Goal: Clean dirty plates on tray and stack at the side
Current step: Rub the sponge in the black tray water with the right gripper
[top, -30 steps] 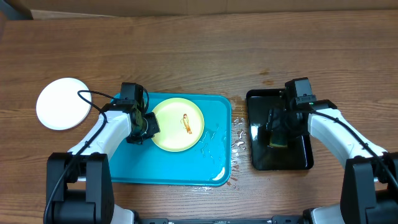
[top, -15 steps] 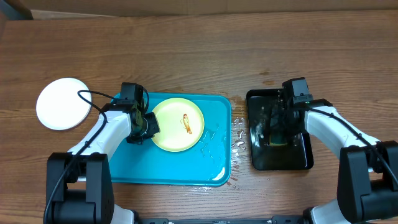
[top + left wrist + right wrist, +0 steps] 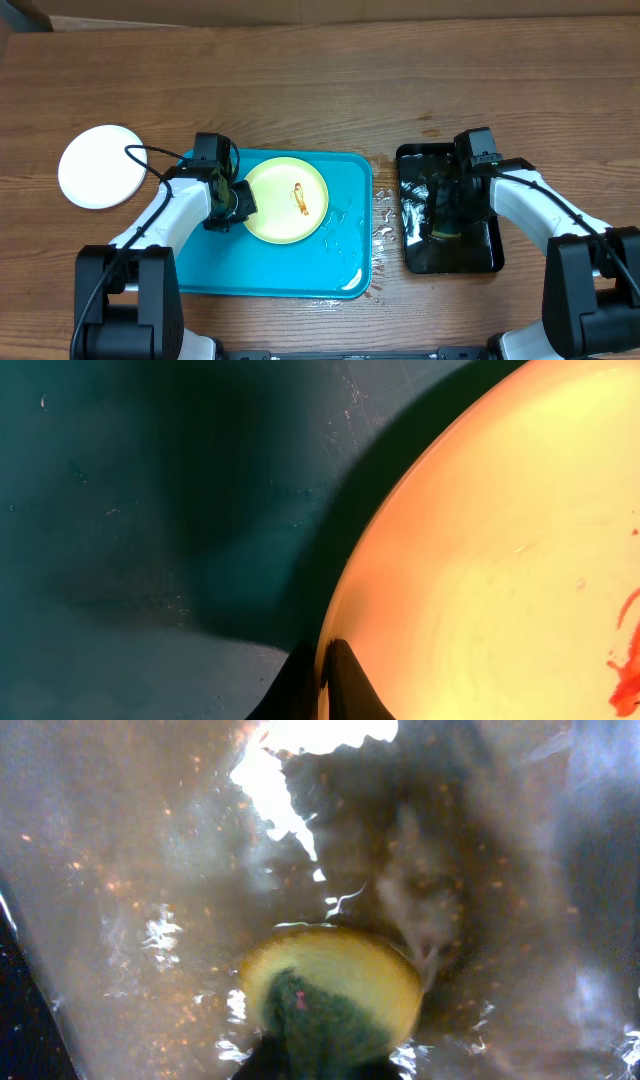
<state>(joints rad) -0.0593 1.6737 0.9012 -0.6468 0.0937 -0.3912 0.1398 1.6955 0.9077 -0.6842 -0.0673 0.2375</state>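
Observation:
A pale yellow plate (image 3: pixel 285 200) with a brown smear (image 3: pixel 300 197) lies in the cyan tray (image 3: pixel 270 270). My left gripper (image 3: pixel 238 200) is shut on the plate's left rim. The left wrist view shows its fingertips (image 3: pixel 325 680) pinching the plate's edge (image 3: pixel 500 560) over the tray floor (image 3: pixel 150 510). A white plate (image 3: pixel 100 166) rests on the table left of the tray. Over the black tray (image 3: pixel 450 258), my right gripper (image 3: pixel 445 215) is shut on a yellow-and-green sponge (image 3: pixel 340 980) that sits in wet, soapy water.
Water drops (image 3: pixel 383 215) lie on the wooden table between the cyan tray and the black tray. The tray's lower right corner (image 3: pixel 350 280) is also wet. A cardboard edge (image 3: pixel 170 22) runs along the back of the table.
My right gripper has closed on the sponge in the black tray. The left gripper and the yellow plate have not moved.

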